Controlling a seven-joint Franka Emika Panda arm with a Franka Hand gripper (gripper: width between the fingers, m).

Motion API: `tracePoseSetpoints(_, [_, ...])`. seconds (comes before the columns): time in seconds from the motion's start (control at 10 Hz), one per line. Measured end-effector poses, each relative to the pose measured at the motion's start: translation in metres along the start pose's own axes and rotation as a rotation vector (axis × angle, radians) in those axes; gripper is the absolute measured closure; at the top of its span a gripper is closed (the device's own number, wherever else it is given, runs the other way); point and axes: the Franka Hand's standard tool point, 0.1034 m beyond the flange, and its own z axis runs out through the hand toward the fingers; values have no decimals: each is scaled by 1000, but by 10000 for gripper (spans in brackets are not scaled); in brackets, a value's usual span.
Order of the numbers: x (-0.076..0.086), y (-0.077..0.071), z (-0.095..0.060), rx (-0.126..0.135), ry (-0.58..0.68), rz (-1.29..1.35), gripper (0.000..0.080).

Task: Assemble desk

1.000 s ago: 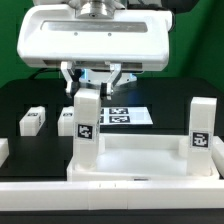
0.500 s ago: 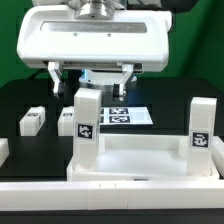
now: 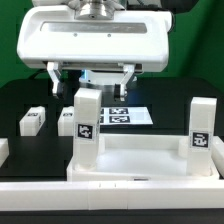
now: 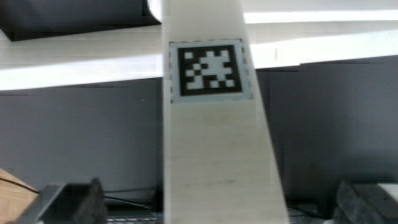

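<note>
Though end effector point(image 3: 90, 84) earlier clamped leg point(image 3: 86, 125), jaws now stand apart.

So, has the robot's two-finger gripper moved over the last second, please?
Yes. The gripper has opened: its fingers spread outward, away from the upright square white tagged leg, which stands unmoved.

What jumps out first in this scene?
A big white robot gripper hangs open around a square white plastic leg with a black-and-white tag, standing in a corner of the large white rimmed desk slab, on the exterior view's left. A second leg stands at that view's right; spare legs lie on the black table behind.
</note>
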Motion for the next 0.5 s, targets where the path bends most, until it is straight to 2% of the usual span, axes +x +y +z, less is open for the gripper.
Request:
tracePoseSetpoints(0.1, [5,-3,-2,49,-79,25,151])
tracePoseSetpoints(0.2, [9,-1,-4,75,-128,43,151])
tracePoseSetpoints(0.3, [10,3,-2,75,-140,54,151])
tracePoseSetpoints(0.5, [-1,-7,2,130,-291,101,151])
